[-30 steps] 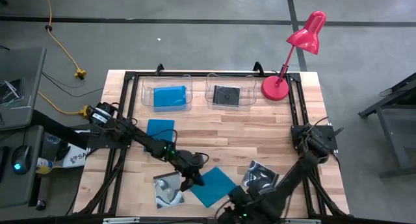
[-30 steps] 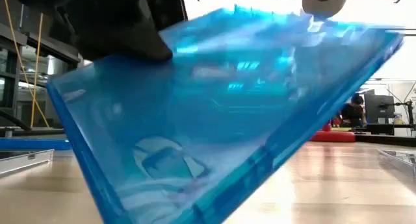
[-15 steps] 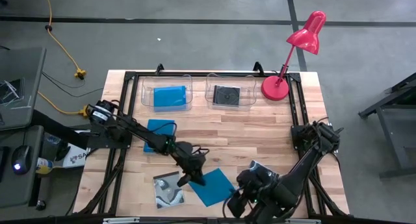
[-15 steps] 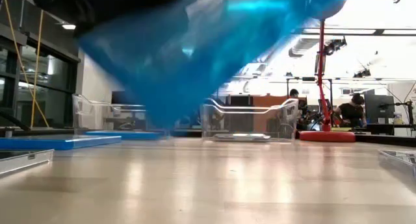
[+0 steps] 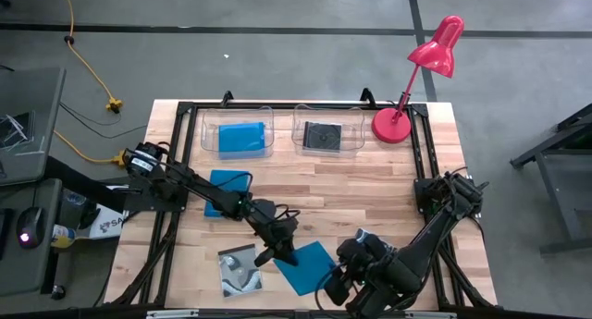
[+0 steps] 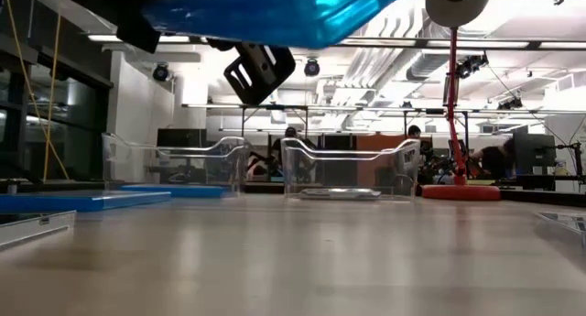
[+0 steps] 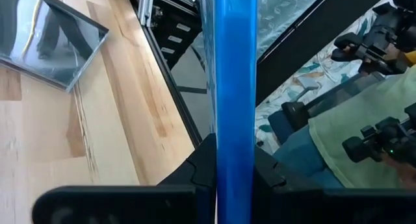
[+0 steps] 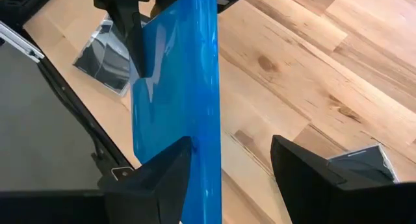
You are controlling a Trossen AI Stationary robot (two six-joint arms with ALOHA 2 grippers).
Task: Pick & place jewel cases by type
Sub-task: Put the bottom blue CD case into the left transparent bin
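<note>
Between left fingers (image 7: 195,165): blue jewel case (image 7: 235,87).

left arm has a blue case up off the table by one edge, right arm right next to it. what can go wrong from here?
1. The left hand pinches the lifted blue case only at one edge; it may swing or slip out.
2. The right hand is open, its fingers either side of the case's far edge; a move by either arm could knock it.
3. If dropped, it may land on the swirl-cover case beside it.
</note>
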